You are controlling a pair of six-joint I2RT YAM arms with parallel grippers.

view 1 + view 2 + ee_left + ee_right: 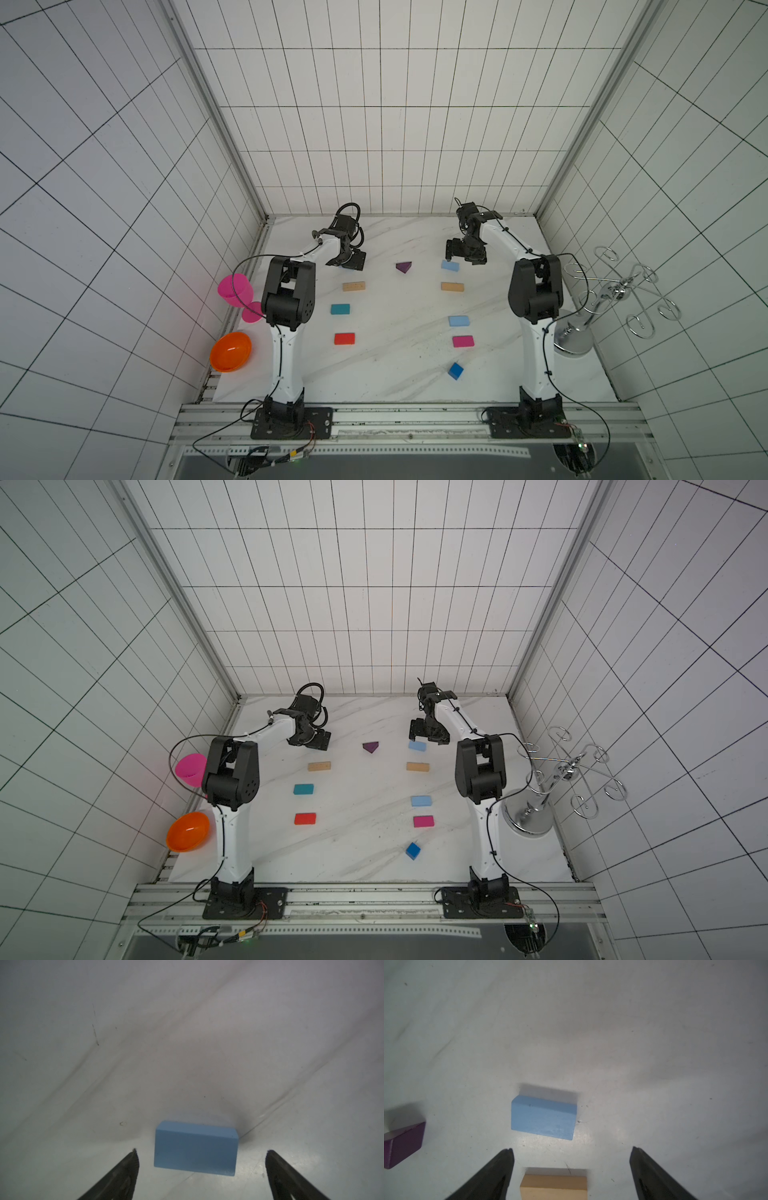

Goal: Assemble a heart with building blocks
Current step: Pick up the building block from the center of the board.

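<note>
White marble-look worktop (pixel 395 374), grey veins, dark specks nr the front R. Room: white tiled walls w/ dark grid lines, alu posts in the back corners, both arm bases bolted to a rail at the front edge.

Task pieces all lie flat on the worktop, well apart, none touching, so only a loose open outline.
- L column, back to front: L light blue rectangular block (pixel 196 1147), L tan rectangular block (pixel 353 286), teal rectangular block (pixel 340 308), red rectangular block (pixel 344 338).
- Back centre: dark purple triangular block (pixel 403 267).
- R column: back R light blue rectangular block (pixel 450 266), R tan rectangular block (pixel 452 286), front R light blue rectangular block (pixel 458 320), magenta rectangular block (pixel 463 341), then solid blue cube (pixel 455 370) nearest the front.

L gripper (pixel 352 262) sits over the L light blue rectangular block and hides most of it in both top views. L fingers (pixel 124 1176) are spread apart either side of it, gaps both sides, no contact.

R gripper (pixel 464 254) is close to the back R light blue rectangular block. R fingers (pixel 496 1176) are spread apart, nothing held. In the wrist view that block lies past the tips and the R tan rectangular block shows between the fingers.

Off to the sides: pink plastic goblet (pixel 235 289) standing upright, partly behind the L arm. Orange plastic bowl (pixel 230 351) at the L edge. Chrome wire rack (pixel 615 291) at the R edge. None of these is among the blocks.
</note>
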